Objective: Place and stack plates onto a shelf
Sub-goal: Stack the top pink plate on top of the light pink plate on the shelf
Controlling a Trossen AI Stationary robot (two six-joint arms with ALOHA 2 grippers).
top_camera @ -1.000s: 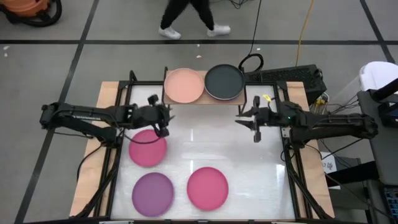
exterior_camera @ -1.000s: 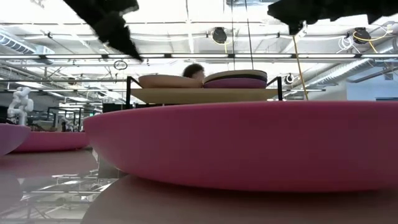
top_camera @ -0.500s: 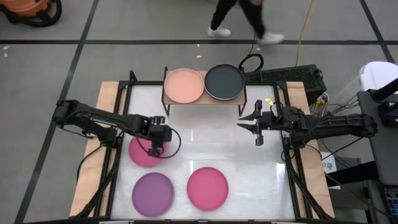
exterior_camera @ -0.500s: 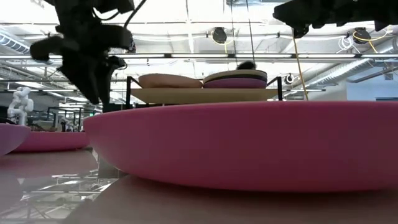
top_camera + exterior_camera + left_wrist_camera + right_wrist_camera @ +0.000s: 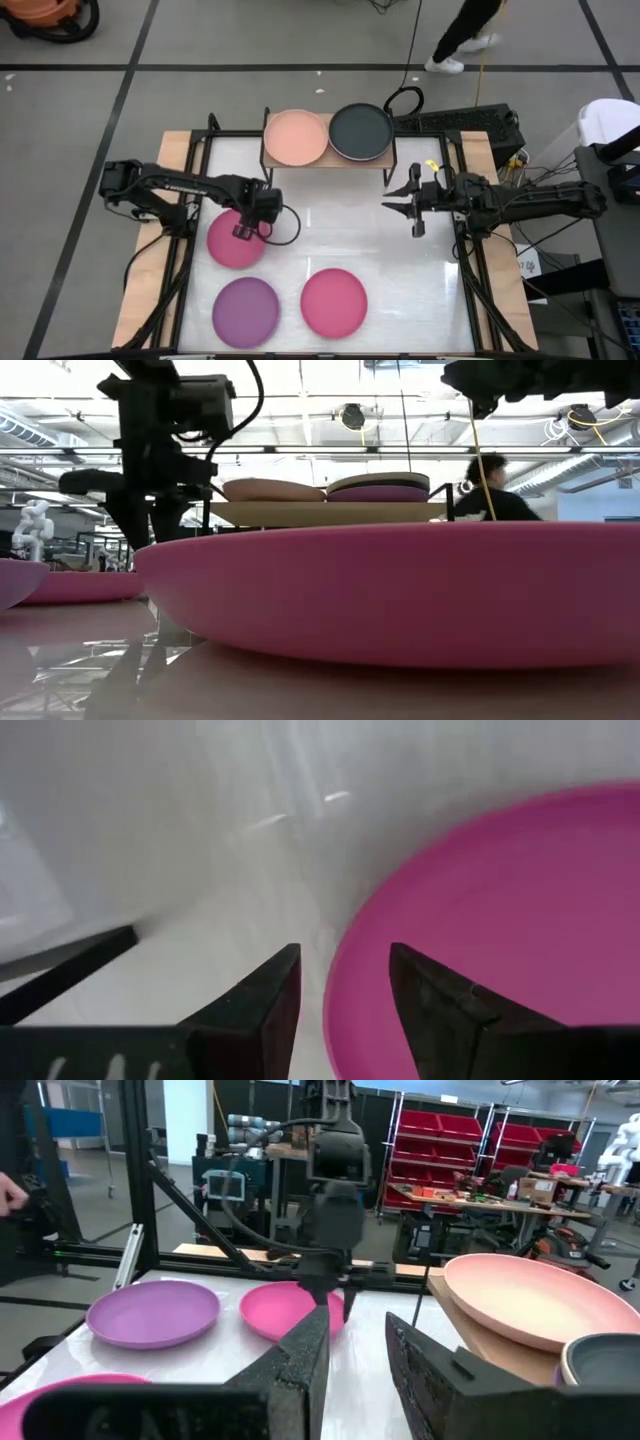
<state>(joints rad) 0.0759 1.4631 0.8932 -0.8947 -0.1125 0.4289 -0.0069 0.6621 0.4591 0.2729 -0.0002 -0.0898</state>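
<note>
A magenta plate point(image 5: 228, 245) lies flat on the white table, left of centre. My left gripper point(image 5: 243, 230) points down at its right edge, open. In the left wrist view its fingertips point(image 5: 345, 975) stand either side of the plate's rim point(image 5: 340, 1000), one over the inside and one outside. A purple plate point(image 5: 245, 310) and a second magenta plate point(image 5: 334, 302) lie near the table's near edge. The shelf point(image 5: 330, 160) at the far edge carries a salmon plate point(image 5: 296, 137) and a stack topped by a dark grey plate point(image 5: 361, 132). My right gripper point(image 5: 388, 203) hovers open at the right, holding nothing.
The middle of the white table point(image 5: 340, 235) is bare between the two arms. Black frame rails point(image 5: 190, 190) run along the table's left and right sides. In the low view the near magenta plate point(image 5: 400, 590) fills the foreground. A person point(image 5: 465, 30) walks behind the far edge.
My left gripper has swung from beside the shelf's left end toward the near edge, tipped to point down and dropped to the right edge of the left magenta plate. My right arm has barely moved. A person has walked rightward behind the table.
</note>
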